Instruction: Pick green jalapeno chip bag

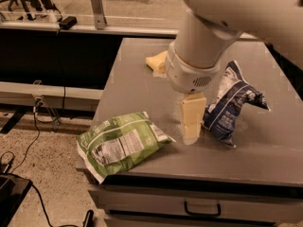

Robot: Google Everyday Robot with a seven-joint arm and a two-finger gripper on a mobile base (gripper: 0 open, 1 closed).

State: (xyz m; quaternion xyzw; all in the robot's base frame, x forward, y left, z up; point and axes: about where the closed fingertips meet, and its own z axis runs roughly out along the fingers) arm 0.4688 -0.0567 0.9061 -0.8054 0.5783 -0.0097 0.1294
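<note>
The green jalapeno chip bag (121,143) lies flat at the front left corner of the grey table (265,157), its white label panel facing up and its left end hanging over the edge. My gripper (191,126) hangs from the large white arm just right of the bag, its cream finger pointing down well above the table top. It holds nothing that I can see.
A dark blue and white snack bag (232,103) stands right beside the gripper on its right. A yellow sponge (156,60) lies at the back, partly hidden by the arm. A cabinet drawer handle (202,208) is below the table front. Cables run across the floor at left.
</note>
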